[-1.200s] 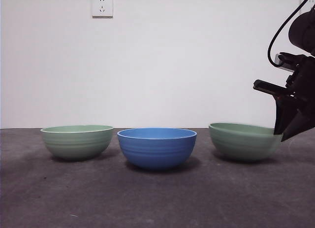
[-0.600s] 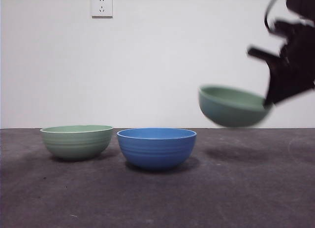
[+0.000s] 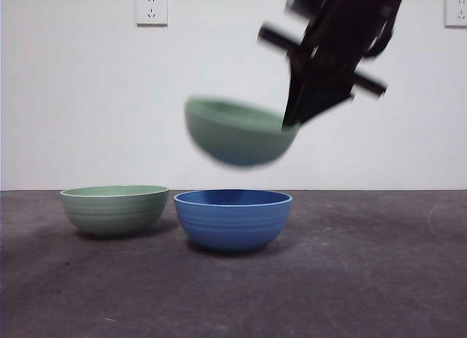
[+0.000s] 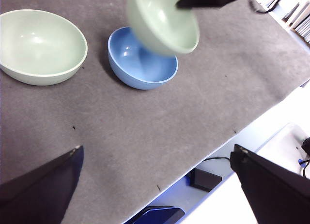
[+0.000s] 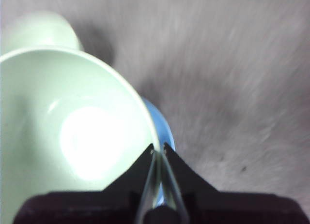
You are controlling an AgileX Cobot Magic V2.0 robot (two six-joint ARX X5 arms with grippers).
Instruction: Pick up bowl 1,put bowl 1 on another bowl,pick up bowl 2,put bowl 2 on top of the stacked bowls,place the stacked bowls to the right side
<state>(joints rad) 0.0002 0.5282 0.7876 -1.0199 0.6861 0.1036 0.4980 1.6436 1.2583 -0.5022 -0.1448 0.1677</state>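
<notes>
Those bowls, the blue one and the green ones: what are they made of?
Probably plastic or melamine, though glazed ceramic is possible. The blue bowl, the green bowl on the table and the lifted green bowl all show smooth moulded ridges and soft, satin highlights inside.

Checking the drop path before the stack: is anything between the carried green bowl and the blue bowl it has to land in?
Nothing visible. The right end effector holds the pale green bowl by its rim, in the air above the blue bowl, which is empty. The other green bowl stands apart, to the side.
</notes>
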